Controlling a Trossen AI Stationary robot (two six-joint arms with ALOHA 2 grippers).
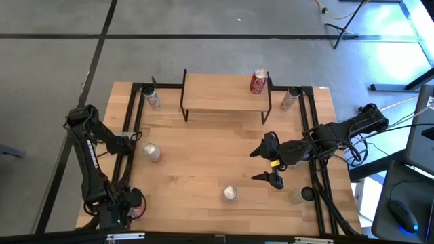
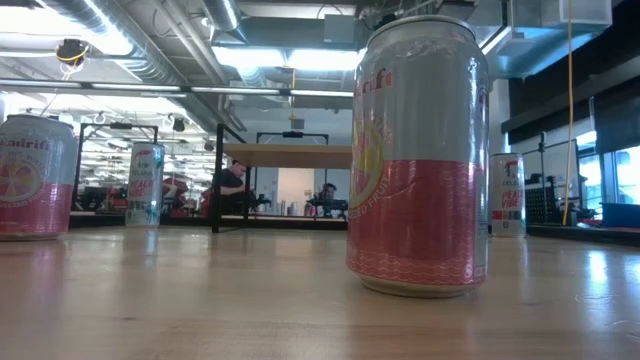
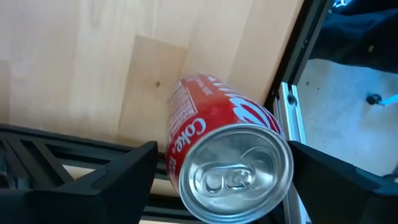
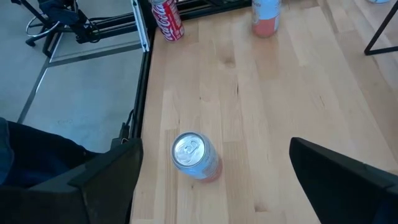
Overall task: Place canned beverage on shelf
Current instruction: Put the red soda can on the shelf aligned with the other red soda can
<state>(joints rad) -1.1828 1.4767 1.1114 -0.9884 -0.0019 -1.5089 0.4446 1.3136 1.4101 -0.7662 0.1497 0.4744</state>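
A red cola can [image 1: 258, 81] is standing upright on the shelf [image 1: 217, 95], at its right end, at the back of the counter [image 1: 203, 169]. The left gripper [image 1: 130, 207] is hovering at the counter's front left corner over another red cola can [image 3: 224, 162], its jaws standing spread on either side, not pinching it. The right gripper [image 1: 266, 165] is hanging over the counter's right half, jaws spread wide and empty, with a pink-and-silver can [image 1: 230, 194] standing near it by the front edge.
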